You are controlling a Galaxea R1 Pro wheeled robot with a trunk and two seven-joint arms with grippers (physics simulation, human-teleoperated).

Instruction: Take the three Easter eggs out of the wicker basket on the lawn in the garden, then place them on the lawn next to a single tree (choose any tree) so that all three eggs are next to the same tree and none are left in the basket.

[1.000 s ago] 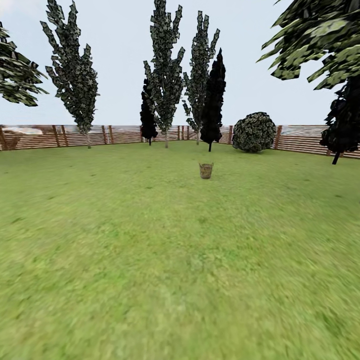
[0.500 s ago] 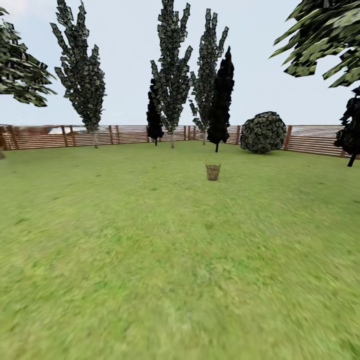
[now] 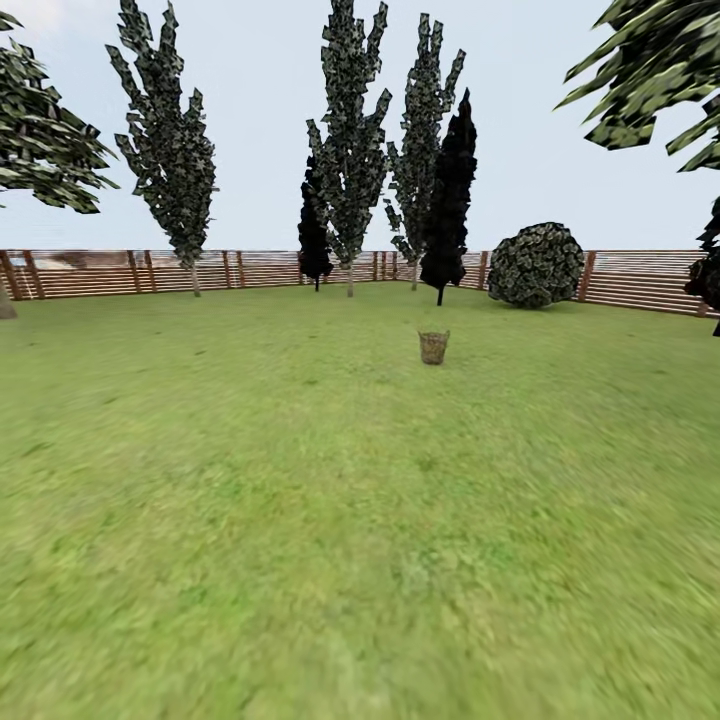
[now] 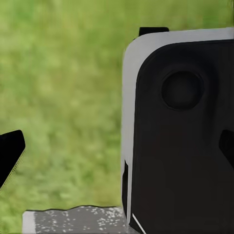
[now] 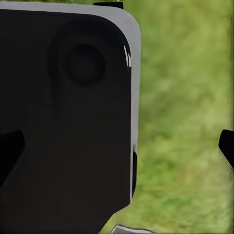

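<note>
Well — wicker basket [image 3: 433, 347] far, contents indistinct

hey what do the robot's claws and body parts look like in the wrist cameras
Each wrist view shows black claw fingertips at the edges, wide apart, beside a big rounded black panel with a white rim and a round dimple. Grass lies behind.

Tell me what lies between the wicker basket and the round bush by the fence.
In the head view, only bare lawn runs from the wicker basket to the round bush; nothing stands on that stretch.
</note>
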